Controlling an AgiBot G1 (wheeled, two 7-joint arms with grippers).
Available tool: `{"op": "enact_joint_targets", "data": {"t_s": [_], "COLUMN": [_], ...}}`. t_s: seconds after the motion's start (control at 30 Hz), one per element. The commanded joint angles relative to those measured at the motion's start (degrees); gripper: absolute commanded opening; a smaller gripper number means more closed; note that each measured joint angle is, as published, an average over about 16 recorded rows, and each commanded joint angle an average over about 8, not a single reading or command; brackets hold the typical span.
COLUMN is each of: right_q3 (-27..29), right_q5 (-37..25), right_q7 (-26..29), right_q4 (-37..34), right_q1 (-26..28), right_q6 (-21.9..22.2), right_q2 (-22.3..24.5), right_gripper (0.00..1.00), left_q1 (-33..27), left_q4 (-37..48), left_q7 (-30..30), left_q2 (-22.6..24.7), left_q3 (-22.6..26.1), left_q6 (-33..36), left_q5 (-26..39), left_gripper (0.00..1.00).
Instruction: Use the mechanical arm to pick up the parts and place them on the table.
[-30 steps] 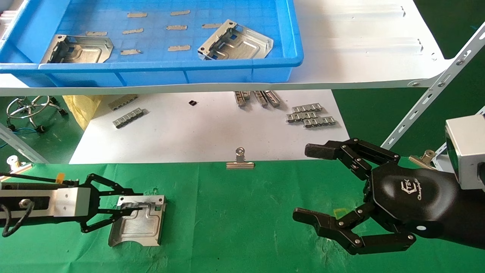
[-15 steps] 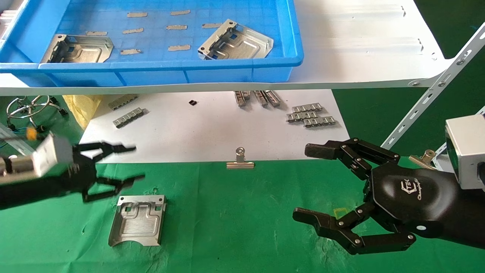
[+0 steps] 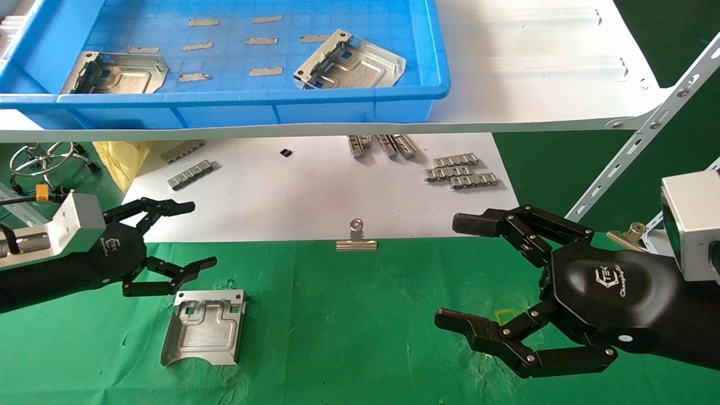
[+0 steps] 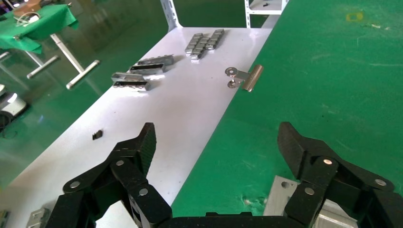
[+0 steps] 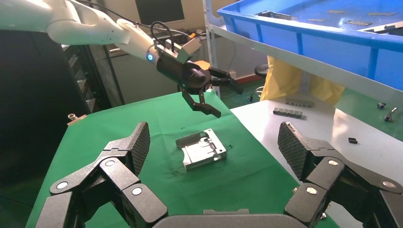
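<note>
One silver part [image 3: 205, 326] lies flat on the green table [image 3: 349, 337], also seen from the right wrist as part [image 5: 202, 149]. My left gripper [image 3: 199, 233] hovers just behind it, open and empty, above the edge between cloth and white sheet. From the left wrist, the left gripper [image 4: 218, 142] has only a corner of the part [image 4: 280, 197] beside one finger. Two more parts [image 3: 115, 72] [image 3: 349, 61] rest in the blue tray [image 3: 253, 97] on the shelf. My right gripper [image 3: 455, 271] stays open and empty over the table's right side.
A white shelf board [image 3: 534, 67] carries the tray, with a slanted metal bracket [image 3: 647, 152] at the right. Below it a white sheet [image 3: 309, 191] holds several ridged grey strips [image 3: 461, 171]. A binder clip [image 3: 356, 239] sits at the sheet's front edge.
My left gripper let go of the part, opened, then rose and drew back toward the white sheet. The part stays on the cloth. The right arm has not moved.
</note>
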Motion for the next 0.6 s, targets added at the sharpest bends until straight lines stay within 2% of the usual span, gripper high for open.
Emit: {"op": "enact_joint_targets", "data": {"t_s": [0.03, 0.6], "right_q3": [0.00, 0.00], "right_q5": [0.00, 0.00], "right_q7": [0.00, 0.00], "right_q4": [0.00, 0.00], "right_q1": [0.00, 0.00], "right_q6": [0.00, 0.00], "right_q2": [0.00, 0.00], "right_gripper": [1.00, 1.00], "left_q1": [-0.21, 7.09], "left_q4": [-0.03, -18.84], "left_q7": [0.39, -12.43], "left_q2": [-0.02, -3.38], "left_q3": [0.23, -6.01], "left_q6": [-0.01, -1.48], "left_q5": [0.35, -2.25], "left_gripper": [1.00, 1.00]}}
